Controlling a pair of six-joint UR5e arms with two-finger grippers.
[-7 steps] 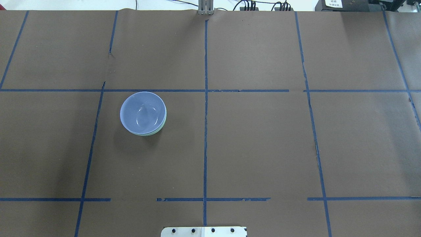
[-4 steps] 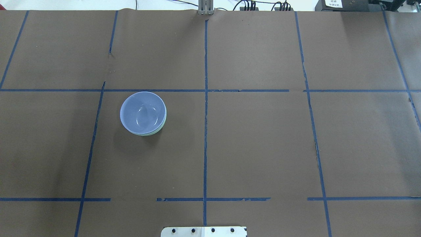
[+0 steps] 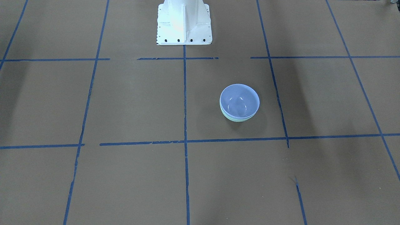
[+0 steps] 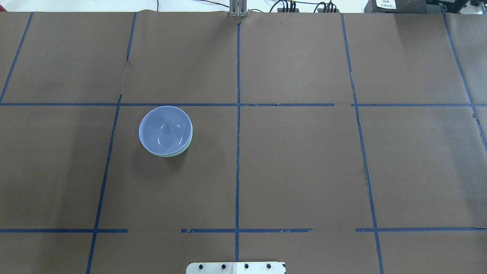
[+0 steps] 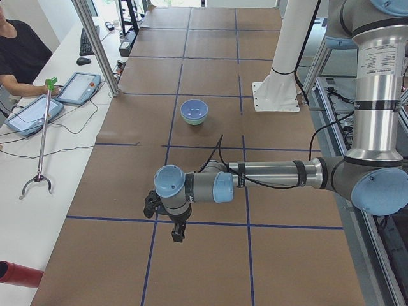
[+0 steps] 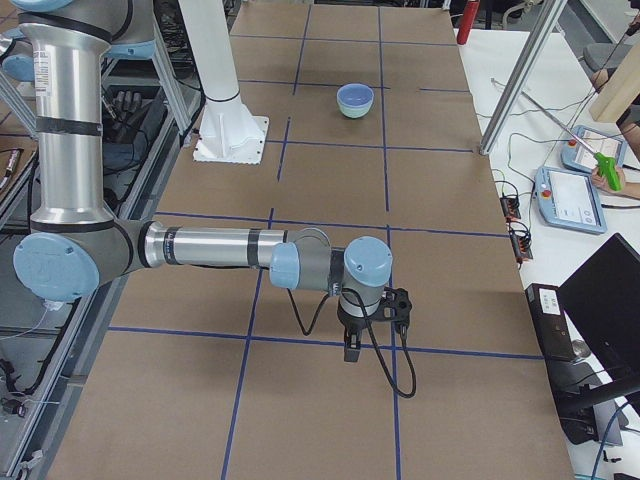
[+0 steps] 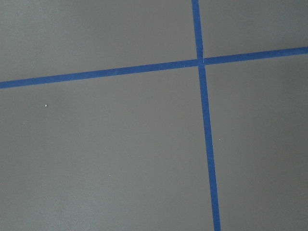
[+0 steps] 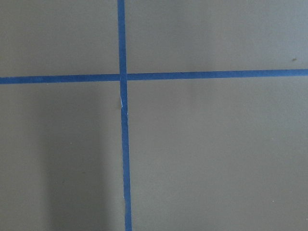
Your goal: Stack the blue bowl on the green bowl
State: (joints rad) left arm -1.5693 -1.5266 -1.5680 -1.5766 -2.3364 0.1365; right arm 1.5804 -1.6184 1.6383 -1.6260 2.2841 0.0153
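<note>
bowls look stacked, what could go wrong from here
1. Only a sliver of the green bowl shows under the blue bowl, so level seating isn't confirmed; a tilted stack might rock if bumped.
2. The left gripper hangs well above the table in the stack's half; a low sweep toward the bowls could knock them.

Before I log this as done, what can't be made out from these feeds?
The green bowl: overhead and front-facing views show only a sliver of rim; the blue bowl nested in it hides its inside.
The left claw: only in the exterior left view, small; open or shut cannot be told.
The right claw: only in the exterior right view; same doubt.
Wrist views: just brown paper and blue tape, no fingers.
</note>
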